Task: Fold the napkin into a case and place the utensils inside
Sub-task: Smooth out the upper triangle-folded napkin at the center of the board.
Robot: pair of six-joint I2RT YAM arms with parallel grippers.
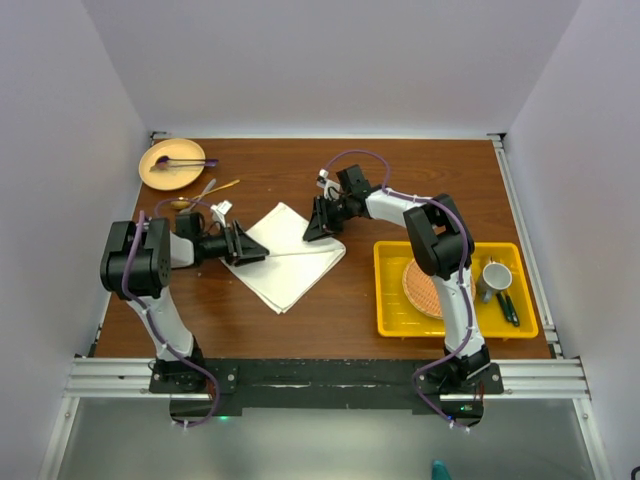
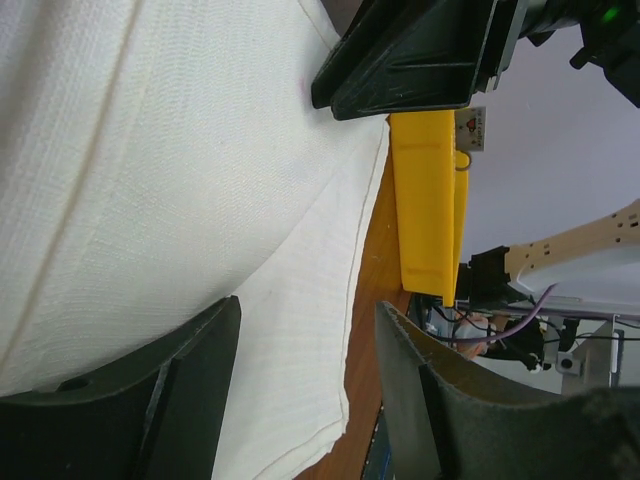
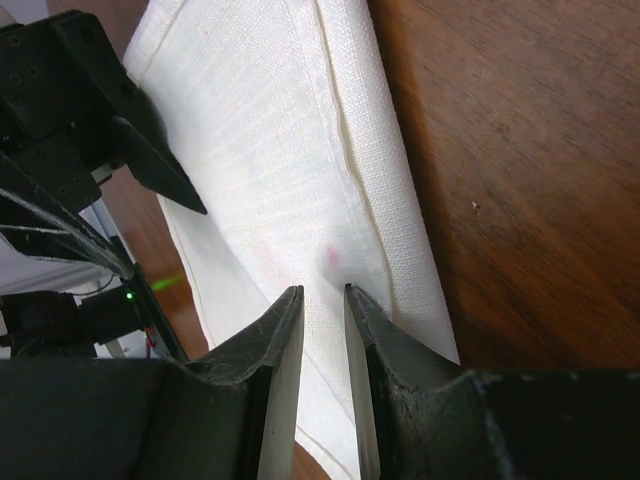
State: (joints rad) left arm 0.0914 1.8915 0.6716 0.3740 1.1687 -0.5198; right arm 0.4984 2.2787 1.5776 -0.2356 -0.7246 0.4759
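2 arm bases sit at the bottom of the top view. Lower right on the table (image 1: pixel 420 190) is a yellow tray (image 1: pixel 460 325) holding an orange woven mat (image 1: pixel 422 290), a grey cup (image 1: pixel 495 273) and dark green-handled utensils (image 1: pixel 509 308).

The napkin (image 1: pixel 290 262) is mid-frame, well left of the tray. It lies flat as a tilted rectangle folded in layers, with 1 fold line across it, and is not a narrow case yet.

The left gripper (image 2: pixel 308 320) is at the napkin's left edge, released. Its 2 fingers (image 2: pixel 150 400) are spread wide over the cloth edge, with cloth and bare wood in the gap, and nothing is grasped.

The right gripper (image 3: pixel 323 292) is at the napkin's upper right edge, opposite the left one. Its jaws are nearly together with a thin gap, the tips low on the cloth near a faint pink spot (image 3: pixel 331 256). Cannot tell if it pinches the napkin or just hovers.

Further back, in the upper left, the gold utensils (image 1: pixel 222 186) lie on the table, apart from the napkin and just beside the left arm's wrist.

In the far upper left corner is a tan plate (image 1: pixel 160 176) with a purple utensil (image 1: pixel 190 161) on it.
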